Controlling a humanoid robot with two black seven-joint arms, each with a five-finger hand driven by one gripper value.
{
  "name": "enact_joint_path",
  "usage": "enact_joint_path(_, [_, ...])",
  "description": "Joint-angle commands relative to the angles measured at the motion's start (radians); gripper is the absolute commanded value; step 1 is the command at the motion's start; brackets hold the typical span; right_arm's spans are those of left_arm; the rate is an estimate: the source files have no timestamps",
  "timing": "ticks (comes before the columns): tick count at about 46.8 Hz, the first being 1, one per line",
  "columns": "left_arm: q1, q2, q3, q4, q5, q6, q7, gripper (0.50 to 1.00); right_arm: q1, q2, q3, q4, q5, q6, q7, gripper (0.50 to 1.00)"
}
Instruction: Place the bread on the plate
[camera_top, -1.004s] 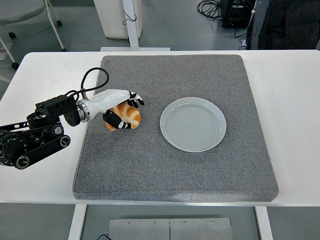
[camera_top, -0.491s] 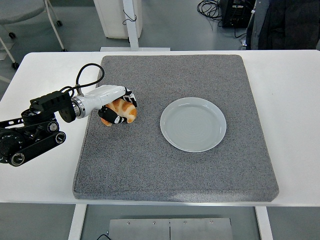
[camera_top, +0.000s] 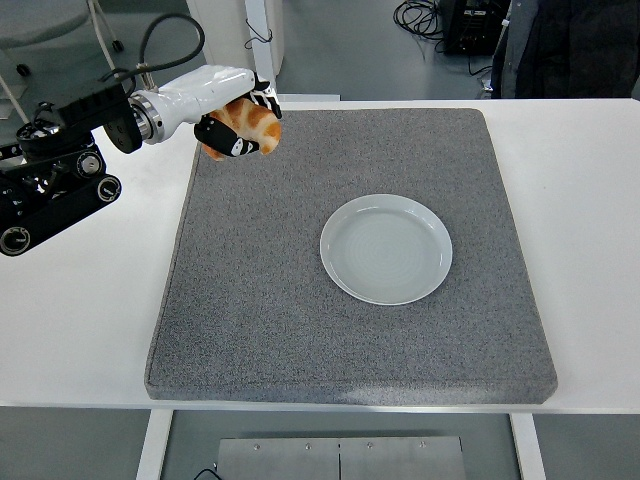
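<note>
Golden-brown bread (camera_top: 247, 122) sits gripped in our left hand (camera_top: 232, 115), whose black-tipped fingers (camera_top: 228, 139) curl around it from above and below. We hold it up in the air over the far left corner of the grey mat (camera_top: 300, 300), clear of the surface. Our white forearm and black arm reach in from the left edge above the white table (camera_top: 590, 250). We see the pale plate (camera_top: 386, 248) lying flat on the mat, a little right of its middle, well apart from the bread and with nothing on it. Our right arm does not show in the view.
</note>
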Motion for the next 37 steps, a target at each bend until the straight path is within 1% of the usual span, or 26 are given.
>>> enact_joint_path(1, [-0.033, -0.001, 0.000, -0.001, -0.006, -0.016, 0.000, 0.500, 0.000, 0.000, 0.000, 0.000, 0.000, 0.000, 0.000, 1.000])
enact_joint_path(12, [-0.069, -0.007, 0.002, 0.000, -0.006, -0.028, -0.001, 0.500, 0.001, 0.000, 0.000, 0.000, -0.001, 0.000, 0.000, 1.000])
enact_joint_path(16, [-0.092, -0.020, 0.017, 0.000, -0.006, -0.044, -0.003, 0.500, 0.000, 0.000, 0.000, 0.000, 0.000, 0.000, 0.000, 1.000])
enact_joint_path(25, [-0.162, -0.092, 0.092, 0.002, -0.015, -0.047, -0.009, 0.500, 0.000, 0.000, 0.000, 0.000, 0.000, 0.000, 0.000, 1.000])
enact_joint_path(32, [-0.170, -0.164, 0.111, 0.017, -0.020, -0.047, -0.008, 0.500, 0.000, 0.000, 0.000, 0.000, 0.000, 0.000, 0.000, 1.000])
enact_joint_path(37, [-0.176, -0.210, 0.150, 0.039, -0.020, -0.047, -0.009, 0.500, 0.000, 0.000, 0.000, 0.000, -0.001, 0.000, 0.000, 1.000])
